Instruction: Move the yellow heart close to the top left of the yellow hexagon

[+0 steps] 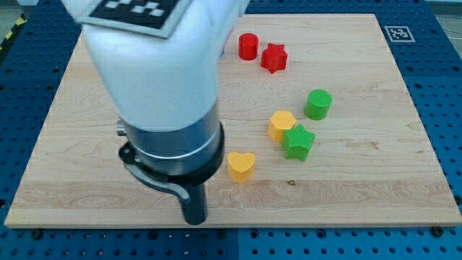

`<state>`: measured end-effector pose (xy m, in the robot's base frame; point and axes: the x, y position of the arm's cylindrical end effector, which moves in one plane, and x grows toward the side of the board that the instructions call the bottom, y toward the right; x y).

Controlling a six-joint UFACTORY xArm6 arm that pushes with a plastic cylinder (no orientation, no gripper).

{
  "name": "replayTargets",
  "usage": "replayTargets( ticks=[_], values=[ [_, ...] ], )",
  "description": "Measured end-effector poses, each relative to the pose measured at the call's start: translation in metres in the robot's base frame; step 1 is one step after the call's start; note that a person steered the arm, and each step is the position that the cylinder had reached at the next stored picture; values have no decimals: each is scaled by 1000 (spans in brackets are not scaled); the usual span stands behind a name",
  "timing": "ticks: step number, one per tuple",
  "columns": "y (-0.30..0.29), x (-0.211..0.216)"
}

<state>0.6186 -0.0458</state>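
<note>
The yellow heart (240, 165) lies on the wooden board (361, 188), below and to the left of the yellow hexagon (281, 125). A gap separates the two. My tip (195, 219) shows at the lower end of the dark rod near the board's bottom edge, to the left of and below the yellow heart, not touching it. The arm's large white and grey body covers the board's left-centre part.
A green star (299, 142) touches the yellow hexagon's lower right. A green cylinder (318, 104) stands to the upper right of the hexagon. A red cylinder (248, 45) and a red star (274, 58) sit near the view's top.
</note>
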Motion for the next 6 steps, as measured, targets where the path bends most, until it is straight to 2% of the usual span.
replayTargets(
  ticks=[3, 6],
  values=[
    [46, -38],
    [46, -72]
  ],
)
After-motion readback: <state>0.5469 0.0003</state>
